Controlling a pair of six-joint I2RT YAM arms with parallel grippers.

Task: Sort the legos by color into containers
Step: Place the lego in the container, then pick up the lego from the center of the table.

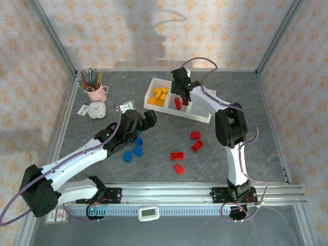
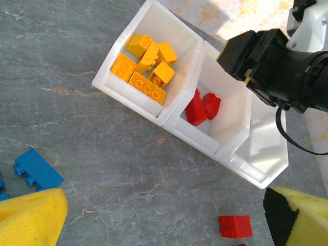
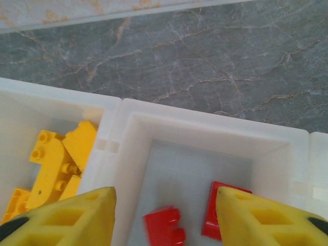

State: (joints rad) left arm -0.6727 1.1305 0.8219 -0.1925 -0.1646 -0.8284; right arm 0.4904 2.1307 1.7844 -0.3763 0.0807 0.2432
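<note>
Right gripper (image 3: 164, 207), lower middle of my wrist frame, hung over the middle bin (image 3: 205, 120) with jaws parted and nothing between them; two red legos (image 3: 164, 228) lay on that bin's floor below. To finish the drop well, I judged I should lift straight up clear of the white walls before swinging toward the loose red legos (image 1: 177, 155) at centre of the overhead frame.

Our left arm (image 1: 77, 158) and right arm (image 1: 234, 156) are white links with black joints, each trailed by lilac cables (image 1: 200, 59). Our fingers (image 3: 66, 215) are textured yellow with black bases.
</note>
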